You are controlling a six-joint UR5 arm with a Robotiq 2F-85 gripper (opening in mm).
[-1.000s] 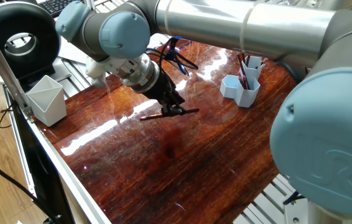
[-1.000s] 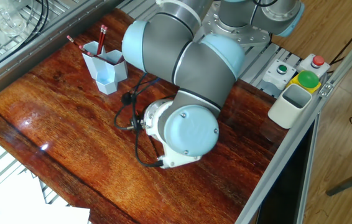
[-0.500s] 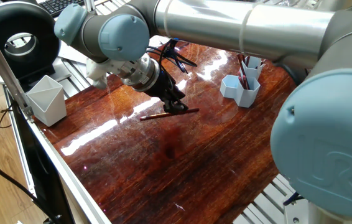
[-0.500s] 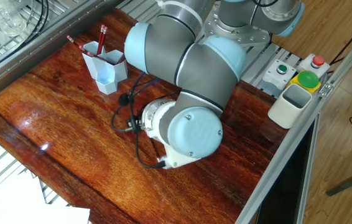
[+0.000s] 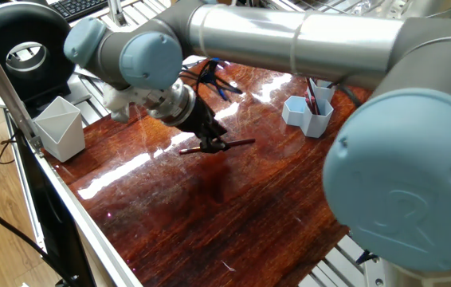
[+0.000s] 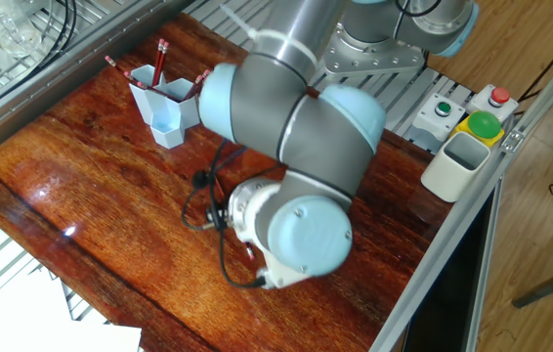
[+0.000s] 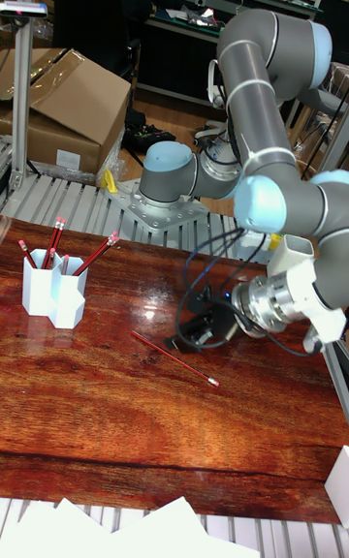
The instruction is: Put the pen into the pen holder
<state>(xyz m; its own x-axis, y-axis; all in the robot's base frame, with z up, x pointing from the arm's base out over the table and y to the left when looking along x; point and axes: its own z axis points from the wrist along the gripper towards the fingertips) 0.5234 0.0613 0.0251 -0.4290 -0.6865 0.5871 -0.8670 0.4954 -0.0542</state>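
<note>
The pen (image 5: 237,143) is thin and dark red, and it lies flat on the wooden table (image 5: 273,207). In the tall fixed view the pen (image 7: 155,347) runs diagonally. My gripper (image 5: 212,145) is above the pen's middle with its black fingers slightly apart, not yet around it. The tall fixed view shows the gripper (image 7: 191,337) just behind the pen. The wrist hides both in the other fixed view. The light blue pen holder (image 5: 308,116) stands at the left in the tall fixed view with red pencils in it. That pen holder (image 7: 53,296) (image 6: 165,110) is well apart from the gripper.
A pale grey-white angular cup (image 5: 58,127) stands at the table's left edge. A different cup (image 6: 457,161) sits beside a button box (image 6: 482,125). Black cables (image 5: 221,73) loop off the wrist. White papers (image 7: 145,529) lie along the near edge.
The wrist and gripper have shifted slightly down and left along the pen, and the arm's big links have swung over. The pen has stayed in place.
</note>
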